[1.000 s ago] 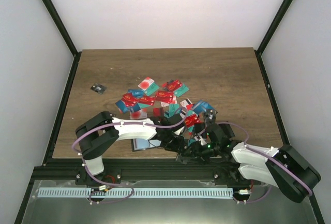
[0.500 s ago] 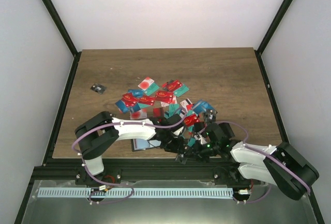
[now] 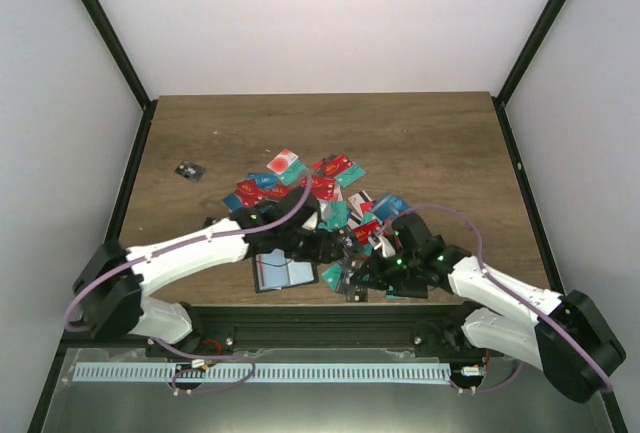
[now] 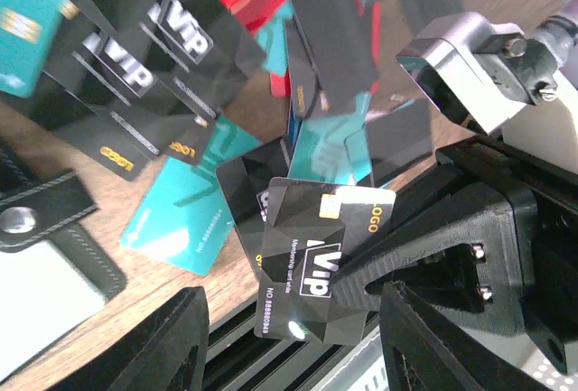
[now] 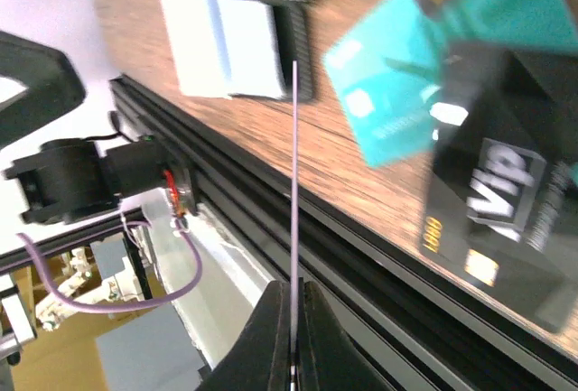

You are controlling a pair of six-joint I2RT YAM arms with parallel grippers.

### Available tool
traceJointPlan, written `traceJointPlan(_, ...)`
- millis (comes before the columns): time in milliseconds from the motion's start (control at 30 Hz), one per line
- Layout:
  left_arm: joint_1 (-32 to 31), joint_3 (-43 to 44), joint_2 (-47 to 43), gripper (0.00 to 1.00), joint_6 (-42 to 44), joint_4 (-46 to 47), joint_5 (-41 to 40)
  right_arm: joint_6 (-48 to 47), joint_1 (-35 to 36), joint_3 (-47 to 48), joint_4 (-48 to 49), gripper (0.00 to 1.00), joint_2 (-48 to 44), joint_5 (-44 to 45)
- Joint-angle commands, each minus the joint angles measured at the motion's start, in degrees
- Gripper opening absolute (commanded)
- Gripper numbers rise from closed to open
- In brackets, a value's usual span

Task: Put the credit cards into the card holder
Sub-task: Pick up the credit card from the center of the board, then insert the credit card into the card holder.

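The right gripper is pinched tight on a thin card seen edge-on, low in the centre of the overhead view. Beside it, the left gripper stands with its jaws apart, holding nothing. The card holder lies open just left of them, below the heap of credit cards at mid-frame.
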Motion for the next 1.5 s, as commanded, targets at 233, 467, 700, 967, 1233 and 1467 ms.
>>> traceJointPlan(233,12.9,-7.6,-18.6,0.49,2.3,-11.3,-3.4,-14.1,-3.9,14.4,3.4,0.01,9.6,-14.0)
traceJointPlan(467,20.0,-12.0,-21.9,0.32,0.8,-20.1,-8.8,-16.0,-3.6,21.1,11.9,0.01,22.4,-20.7)
traceJointPlan(700,22.6,-16.4,-21.8,0.19,-1.4,-21.0,-11.4,-19.9,-1.3,27.6,13.0,0.01,36.6,-22.4)
traceJointPlan(967,24.2,-19.7,-19.4,0.13,-1.2,-19.7,-12.2,-21.3,0.9,32.6,11.2,0.01,45.1,-20.6)
traceJointPlan(1233,24.4,-22.3,-17.9,0.13,-0.4,-16.3,-9.0,-21.0,4.4,35.2,8.7,0.01,50.5,-17.5)
traceJointPlan(1467,24.4,-23.8,-16.8,0.13,0.7,-14.5,-7.2,-19.7,5.2,36.1,8.9,0.01,52.9,-17.2)
